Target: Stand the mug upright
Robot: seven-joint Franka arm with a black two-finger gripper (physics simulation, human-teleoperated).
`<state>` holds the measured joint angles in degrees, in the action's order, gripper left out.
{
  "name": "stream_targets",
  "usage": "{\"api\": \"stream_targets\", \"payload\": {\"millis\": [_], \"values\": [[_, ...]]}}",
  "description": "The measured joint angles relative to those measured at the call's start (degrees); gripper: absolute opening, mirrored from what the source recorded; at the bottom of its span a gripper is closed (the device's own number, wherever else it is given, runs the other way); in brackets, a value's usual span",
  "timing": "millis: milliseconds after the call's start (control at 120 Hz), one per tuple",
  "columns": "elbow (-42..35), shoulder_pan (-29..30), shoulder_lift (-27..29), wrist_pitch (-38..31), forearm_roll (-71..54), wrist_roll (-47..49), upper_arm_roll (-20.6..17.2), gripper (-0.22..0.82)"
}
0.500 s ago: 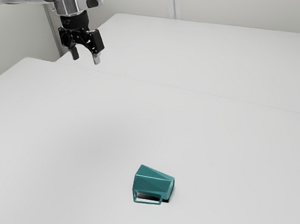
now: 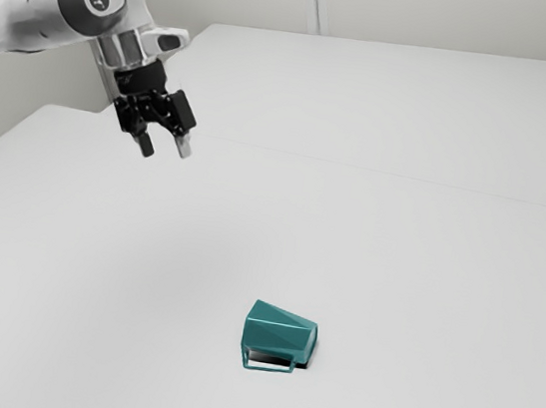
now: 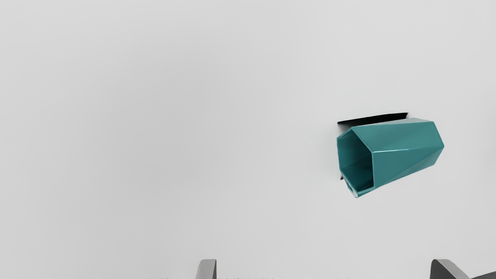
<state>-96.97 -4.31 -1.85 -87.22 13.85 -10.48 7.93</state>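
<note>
Teal faceted mug (image 2: 280, 338) on its side, approx. 6 o'clock in ext. view, bare teal interior, on wht. tabletop (image 2: 441, 307). Gripper (image 2: 165, 152) at 11 o'clock from mug, released, fingers apart; lt. gray wall (image 2: 459, 17) at 12.

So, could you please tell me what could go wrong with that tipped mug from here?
The open pincer hangs above the table, and the mug lies off-centre to its fingers, so one might knock it on the way down. The mug is on its side, so its faceted wall could slip during turning. Its handle juts out and might snag.
</note>
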Motion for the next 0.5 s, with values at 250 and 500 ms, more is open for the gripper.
{"api": "stream_targets", "payload": {"millis": [250,500], "values": [[-16.9,0.9,5.6,-6.5,14.1,-2.9,0.0,0.6],[-31.5,0.4,9.0,-17.2,25.1,-8.4,0.0,0.6]]}}
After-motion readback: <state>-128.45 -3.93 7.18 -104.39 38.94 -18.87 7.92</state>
